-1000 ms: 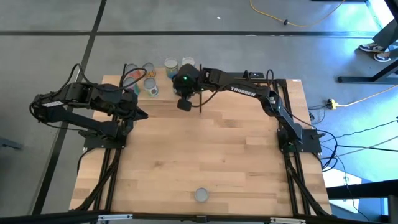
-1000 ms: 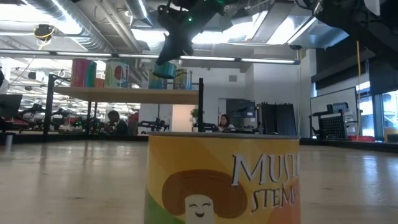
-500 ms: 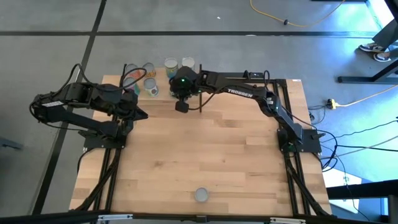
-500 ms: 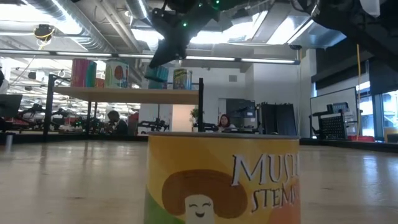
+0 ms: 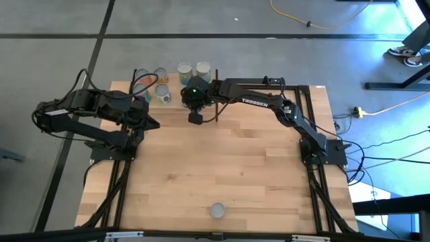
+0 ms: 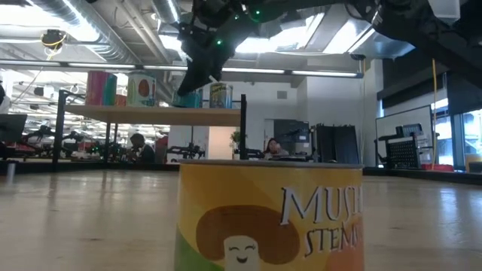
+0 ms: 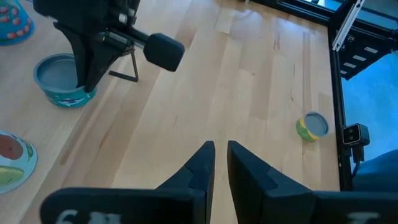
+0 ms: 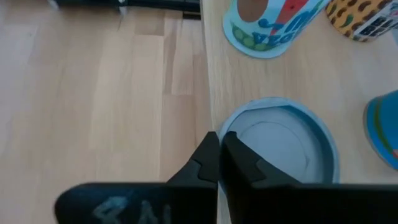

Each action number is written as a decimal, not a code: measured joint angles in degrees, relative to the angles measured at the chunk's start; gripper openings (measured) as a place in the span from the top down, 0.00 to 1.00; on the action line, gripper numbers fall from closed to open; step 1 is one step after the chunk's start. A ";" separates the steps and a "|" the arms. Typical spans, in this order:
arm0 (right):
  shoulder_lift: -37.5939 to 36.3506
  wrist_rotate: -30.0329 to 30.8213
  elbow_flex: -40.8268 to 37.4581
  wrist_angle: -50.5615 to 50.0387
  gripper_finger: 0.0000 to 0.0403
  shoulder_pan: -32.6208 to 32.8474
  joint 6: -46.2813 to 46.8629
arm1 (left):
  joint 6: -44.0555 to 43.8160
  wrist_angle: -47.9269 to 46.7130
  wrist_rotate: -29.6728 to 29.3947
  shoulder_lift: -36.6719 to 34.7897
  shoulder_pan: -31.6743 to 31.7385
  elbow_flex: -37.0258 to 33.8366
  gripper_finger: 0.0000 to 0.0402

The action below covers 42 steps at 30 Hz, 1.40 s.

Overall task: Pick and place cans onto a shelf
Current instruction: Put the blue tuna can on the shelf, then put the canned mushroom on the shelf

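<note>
My right gripper [image 8: 219,149] reaches over the light-wood shelf [image 6: 151,114] at the table's far left and is shut on a teal can [image 7: 62,84] with a grey top [image 8: 280,146]. That can stands on the shelf board between other cans [image 6: 102,88] [image 6: 221,95]. A yellow mushroom can [image 5: 217,210] stands on its base alone near the table's near edge. My left gripper [image 7: 221,152] waits shut and holding nothing above the table's left side. My right gripper pinches the teal can's top rim [image 8: 219,132] between its two fingers, at the side of the can nearest the arm. The fingers slant down from the table's right side. The can is upright, its base at the shelf board.
A vegetable-print can [image 8: 273,25], a yellow spotted can [image 8: 360,15] and a blue one [image 8: 385,124] stand close round the held can. A thin black upright [image 6: 242,128] marks the shelf's right end. Bare tabletop [image 5: 222,161] lies between shelf and near edge.
My right gripper has sunk toward the shelf board and shifted a little toward the table's left, staying shut. The teal can has come with it from above the board down to board level.
</note>
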 joint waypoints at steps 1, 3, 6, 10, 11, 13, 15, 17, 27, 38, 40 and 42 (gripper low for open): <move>0.31 0.10 -0.02 0.09 0.99 -0.08 -0.13 | 0.01 0.00 0.00 -0.01 0.01 0.00 0.91; 0.68 0.15 0.02 0.78 0.99 -0.12 -0.14 | 0.00 0.00 0.00 -0.01 0.00 0.00 0.91; 1.09 0.20 0.07 1.14 0.98 -0.12 -1.36 | 0.02 -0.02 0.00 -0.01 0.00 0.00 0.91; 1.32 0.35 0.07 1.88 0.96 -0.13 -1.59 | 0.03 0.00 0.00 -0.01 0.00 0.00 0.91; 1.32 0.33 0.07 1.96 0.96 -0.13 -1.58 | 0.03 -0.01 0.00 0.00 0.00 0.00 0.91; 1.32 0.38 0.07 1.98 0.96 -0.11 -1.58 | 0.04 0.00 0.00 -0.01 0.00 0.00 0.91; 1.33 0.35 0.07 2.22 0.96 -0.15 -1.53 | 0.04 -0.02 0.00 -0.01 0.00 0.00 0.91; 1.34 0.37 0.04 2.44 0.96 -0.15 -1.43 | 0.04 -0.02 0.00 -0.01 0.00 0.00 0.91; 1.49 4.72 -0.04 3.02 0.89 -0.19 -1.41 | 0.07 -0.02 0.00 -0.01 0.00 0.00 0.91; 0.81 4.28 -0.20 4.33 0.79 0.69 -1.61 | 0.09 -0.04 0.00 -0.01 0.00 0.00 0.91; -0.21 4.28 -0.20 4.66 0.79 0.94 -1.61 | 0.09 -0.04 0.00 -0.01 0.00 0.00 0.91; -1.35 4.36 -0.17 4.93 0.79 1.19 -1.62 | 0.09 -0.05 0.00 -0.01 0.00 0.00 0.91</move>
